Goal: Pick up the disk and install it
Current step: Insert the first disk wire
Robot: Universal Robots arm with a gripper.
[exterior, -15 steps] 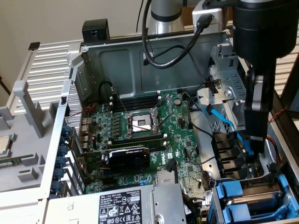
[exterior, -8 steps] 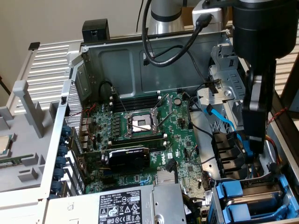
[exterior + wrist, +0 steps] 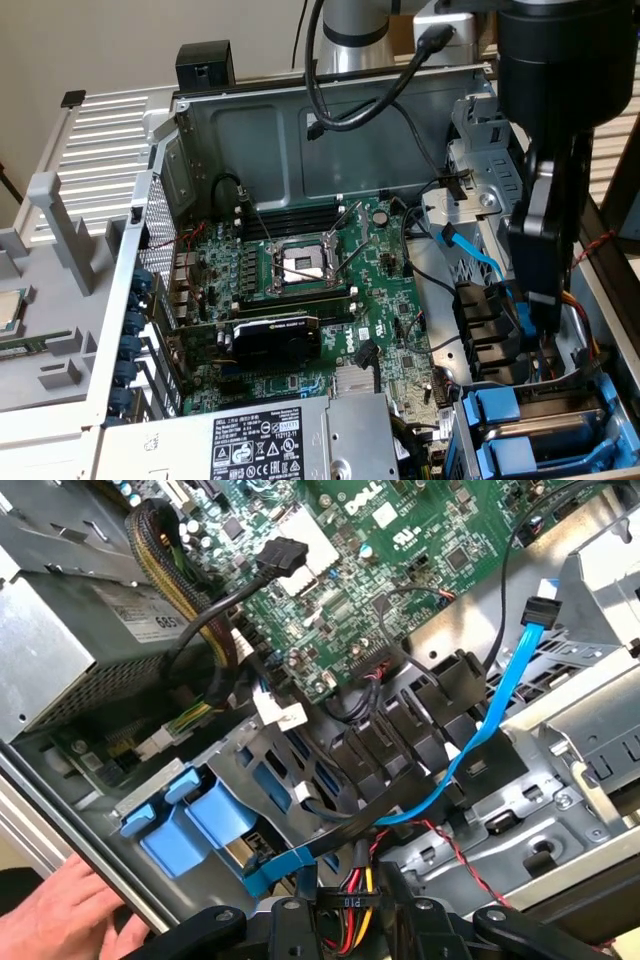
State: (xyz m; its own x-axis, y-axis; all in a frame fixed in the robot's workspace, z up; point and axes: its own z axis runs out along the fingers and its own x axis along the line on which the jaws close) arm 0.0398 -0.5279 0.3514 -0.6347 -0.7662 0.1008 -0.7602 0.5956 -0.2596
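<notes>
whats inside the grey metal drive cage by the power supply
Bright blue plastic rail tabs show at the grey metal drive cage's mouth, beside a thin blue flat cable. What those rails carry is covered by the cage's walls and cannot be seen.

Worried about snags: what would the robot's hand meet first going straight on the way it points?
Most likely the red, yellow and black wire bundle just ahead of the hand; depth is unclear.

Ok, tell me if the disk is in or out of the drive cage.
In: the disk, blue rails showing, sits inside the drive cage; fully seated, cannot tell.
</notes>
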